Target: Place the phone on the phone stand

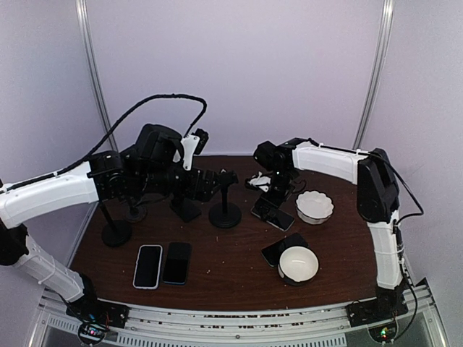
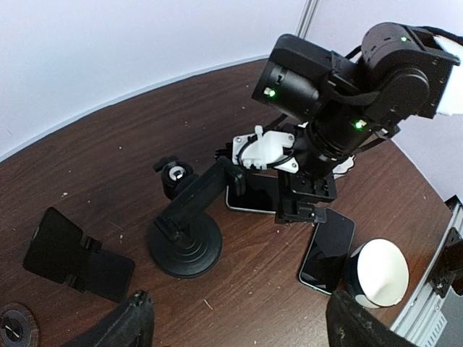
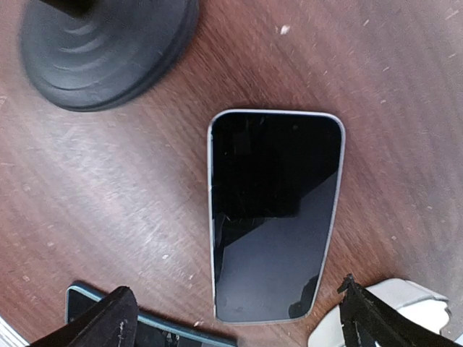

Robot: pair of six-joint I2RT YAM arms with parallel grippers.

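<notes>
Right claw (image 3: pixel 235 285) hangs straight above the phone (image 3: pixel 275 210), jaws spread as wide as they look able to go, nothing in them. The phone lies flat, screen up, on the table (image 3: pixel 108 181), directly under the claw and lengthwise between the two fingers, untouched as far as I can tell.

Just behind one finger, a second phone (image 2: pixel 329 249) pokes in; just beside the other, a white bowl (image 1: pixel 315 206). That's tight company: drop down off-centre and a fingertip lands on a neighbour instead of the wood.

Past the phone's far end, close by, sits the round base of the phone stand (image 2: pixel 188 242), its cradle arm tilted. The phone hasn't started its trip there.

Beyond the stand, the left claw (image 2: pixel 239 311) hovers, wide open too, empty.

The worry: a thin slab lying flat gives the fingers little edge to bite. Close too high and they'll likely skid off and shove it into the stand's base. And with both arms crowding that stand, a hasty lift could clip it or the other arm.
</notes>
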